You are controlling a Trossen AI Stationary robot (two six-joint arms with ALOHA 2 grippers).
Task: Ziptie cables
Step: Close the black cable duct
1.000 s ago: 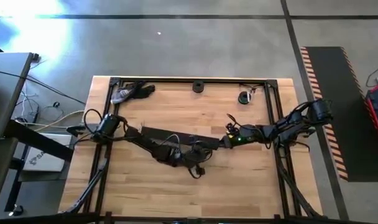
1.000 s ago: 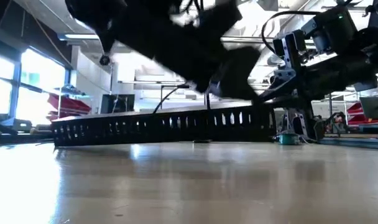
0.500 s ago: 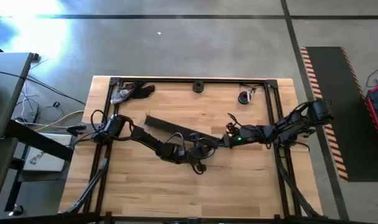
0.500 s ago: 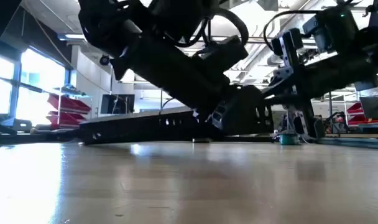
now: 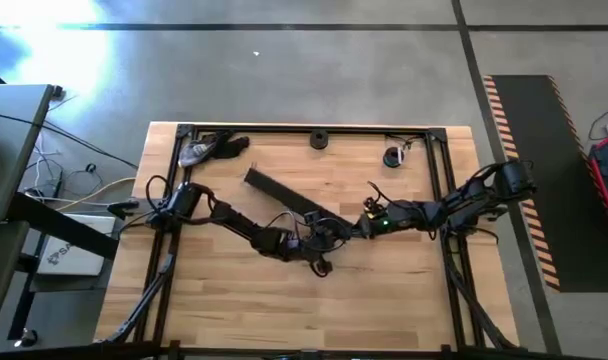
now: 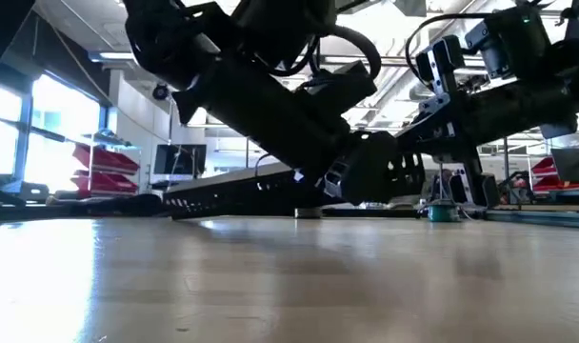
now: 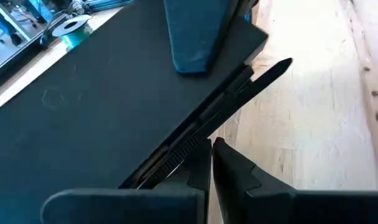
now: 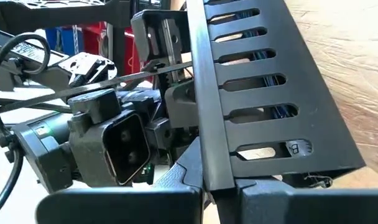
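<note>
A light wooden table (image 5: 384,290) with a black metal frame stands on a grey concrete floor (image 5: 314,70), seen from straight above. Both dark robot arms reach toward the table's middle. The left gripper (image 5: 329,237) and the right gripper (image 5: 356,228) meet there, at one end of a long flat black slotted strip (image 5: 284,195) that runs diagonally away toward the far left of the table.

In the right wrist view the right gripper's fingers are clamped on the strip's end (image 8: 263,106), its row of slots plainly showing. In the left wrist view the left gripper's two fingers (image 7: 229,165) are pressed together around a thin black zip tie (image 7: 239,87) that lies along the strip's edge.

The cables are hard to make out — dark bluish strands show only through the strip's slots (image 8: 263,81) in the right wrist view, so they appear to lie inside the strip.

Along the far edge of the table sit a small black ring (image 5: 319,139), a small round object (image 5: 393,156) and a dark and pale bundle (image 5: 209,148).

The low view looks across the bare tabletop into a bright workshop — large windows (image 6: 51,129) at the left, red racks (image 6: 104,164), and a teal spool (image 6: 442,211) on the table.

To the table's right, a dark floor mat has orange striped edging (image 5: 514,170).
</note>
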